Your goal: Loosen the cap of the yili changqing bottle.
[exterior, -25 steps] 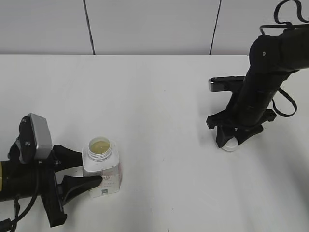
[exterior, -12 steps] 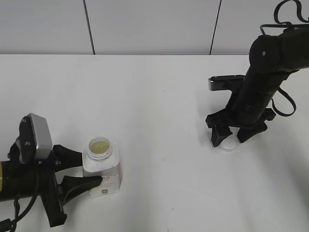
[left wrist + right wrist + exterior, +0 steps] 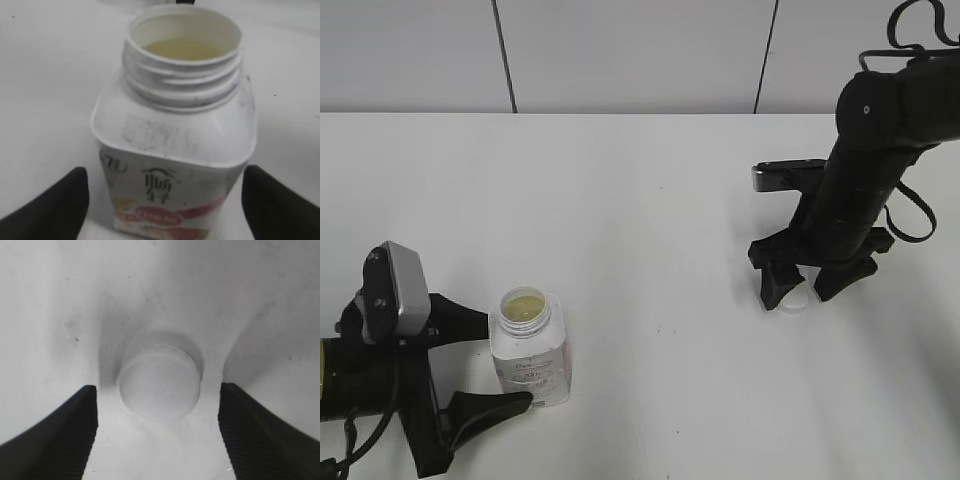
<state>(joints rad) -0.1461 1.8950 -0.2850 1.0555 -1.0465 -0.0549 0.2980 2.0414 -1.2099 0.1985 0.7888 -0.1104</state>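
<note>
The yili changqing bottle stands upright at the front left of the table, its neck open, with yellowish drink inside. The left wrist view shows it close up. My left gripper is open, a finger on each side of the bottle and clear of it. The white cap lies flat on the table at the right. My right gripper is open, with its fingers on either side of the cap. The right wrist view shows the cap between the spread fingers, untouched.
The white table runs back to a pale panelled wall. My right arm stands over the right side of the table. No other objects are on it.
My left gripper has opened and let go of the bottle, which now stands free. My right gripper let go of the cap about a second ago; it lies on the table.
</note>
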